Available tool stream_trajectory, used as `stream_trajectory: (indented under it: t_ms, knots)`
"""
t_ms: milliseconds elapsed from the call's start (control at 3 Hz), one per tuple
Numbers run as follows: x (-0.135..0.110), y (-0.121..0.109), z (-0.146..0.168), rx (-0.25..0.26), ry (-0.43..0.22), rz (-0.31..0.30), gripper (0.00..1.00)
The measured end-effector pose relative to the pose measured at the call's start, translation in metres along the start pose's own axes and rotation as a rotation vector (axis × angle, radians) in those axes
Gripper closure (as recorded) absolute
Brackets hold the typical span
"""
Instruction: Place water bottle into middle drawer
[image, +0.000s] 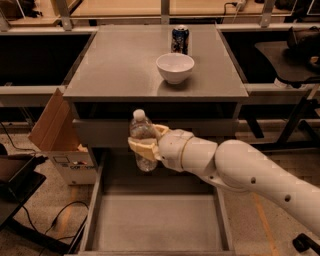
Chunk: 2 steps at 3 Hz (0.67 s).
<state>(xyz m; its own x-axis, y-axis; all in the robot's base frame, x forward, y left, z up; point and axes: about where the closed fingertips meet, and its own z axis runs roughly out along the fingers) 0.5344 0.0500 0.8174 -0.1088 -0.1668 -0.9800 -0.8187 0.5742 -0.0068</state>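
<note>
The water bottle (142, 134) is a small clear bottle with a white cap, held upright in my gripper (146, 144). The tan fingers (141, 148) are shut around its middle. The bottle hangs in front of the closed top drawer's front panel, above the back part of the open middle drawer (155, 222). That drawer is pulled out toward the camera and shows a bare gray floor with low side walls. My white arm (240, 172) reaches in from the lower right.
On the cabinet top (120, 65) stand a white bowl (175, 67) and a blue soda can (180, 39). A cardboard box (60, 140) sits on the floor at the left. Cables and a dark object lie at lower left. Desks flank the cabinet.
</note>
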Motion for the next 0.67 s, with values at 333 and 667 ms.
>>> stream_trajectory:
  t_ms: [333,667]
  knots:
    - [0.062,0.003,0.002,-0.113,-0.002,-0.001,1.00]
    - [0.117,0.011,0.013,-0.210,0.014,0.031,1.00]
